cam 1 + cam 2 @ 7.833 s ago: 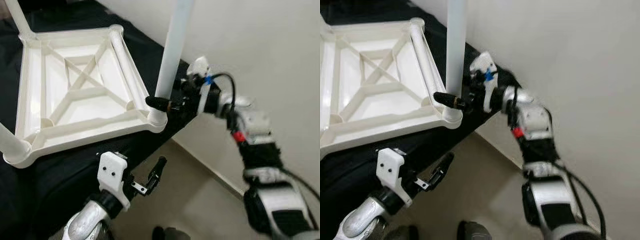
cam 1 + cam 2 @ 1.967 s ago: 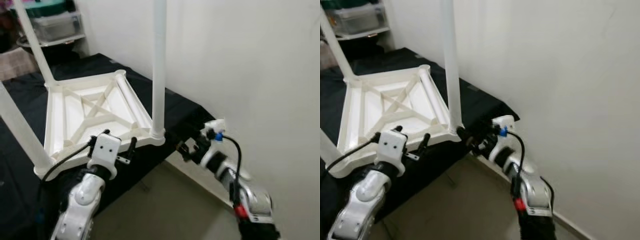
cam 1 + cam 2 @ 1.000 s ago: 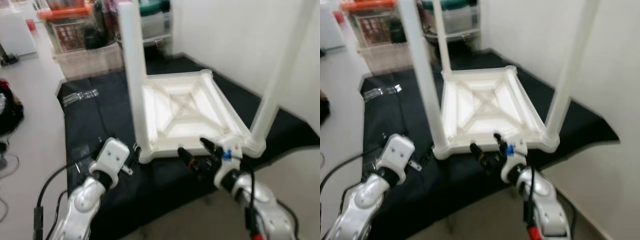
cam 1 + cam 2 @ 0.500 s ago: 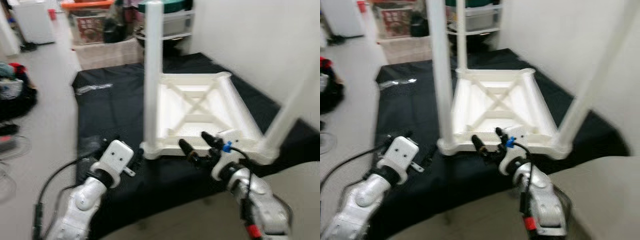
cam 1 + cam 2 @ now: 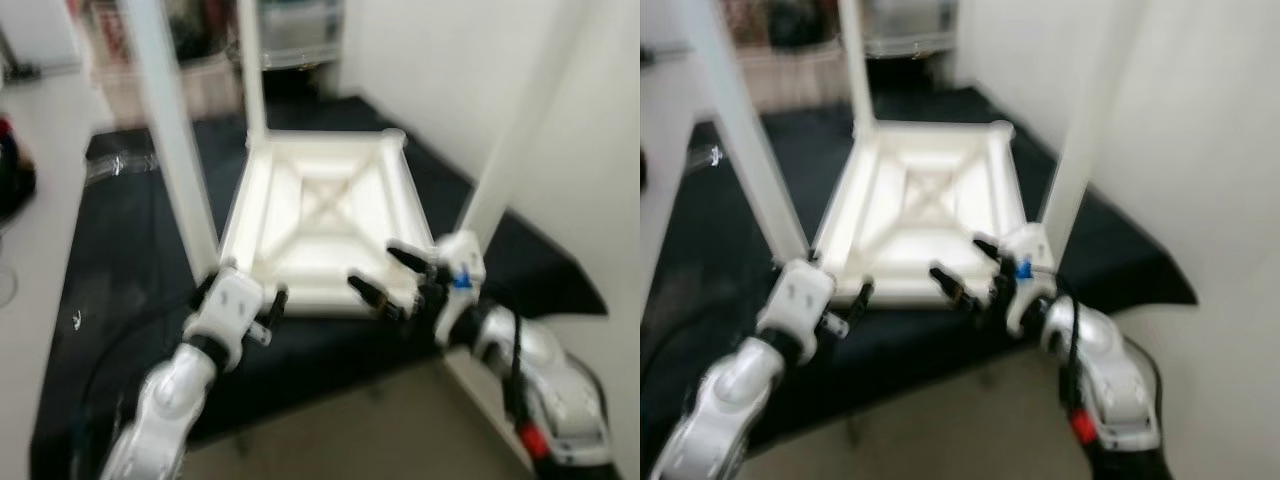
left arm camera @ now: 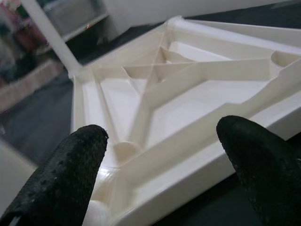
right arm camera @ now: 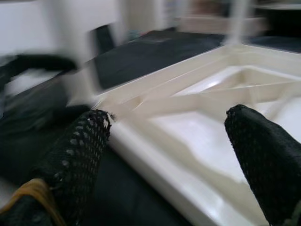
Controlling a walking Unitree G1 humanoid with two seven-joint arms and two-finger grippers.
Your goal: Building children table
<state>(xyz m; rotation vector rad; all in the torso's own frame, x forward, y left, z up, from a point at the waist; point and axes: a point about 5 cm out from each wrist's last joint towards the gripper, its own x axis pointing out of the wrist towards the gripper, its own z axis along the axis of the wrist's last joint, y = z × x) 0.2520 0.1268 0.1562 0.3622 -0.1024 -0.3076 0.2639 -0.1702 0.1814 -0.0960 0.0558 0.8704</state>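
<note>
Three white legs are seen standing up from the corners of the children's table, which lies upside down on a black cloth just ahead of both grippers; the fourth corner, at the far right, has no leg. Its underside is cream-white plastic, a square frame with raised rims, crossed diagonal ribs meeting at the middle, and round sockets at the corners. The left gripper is just short of the table's near edge, beside the near-left leg, and its wrist view shows its black fingers spread apart with the ribbed underside between them, gripping nothing. The right gripper is at the same near edge toward the near-right corner, its fingers also wide apart and empty, one over the rim and one lower in front of it. Beyond the table, past the far leg, are blurred storage boxes. A white wall runs close along the right gripper's side of the table, and pale floor lies below the cloth's edge under both arms.
</note>
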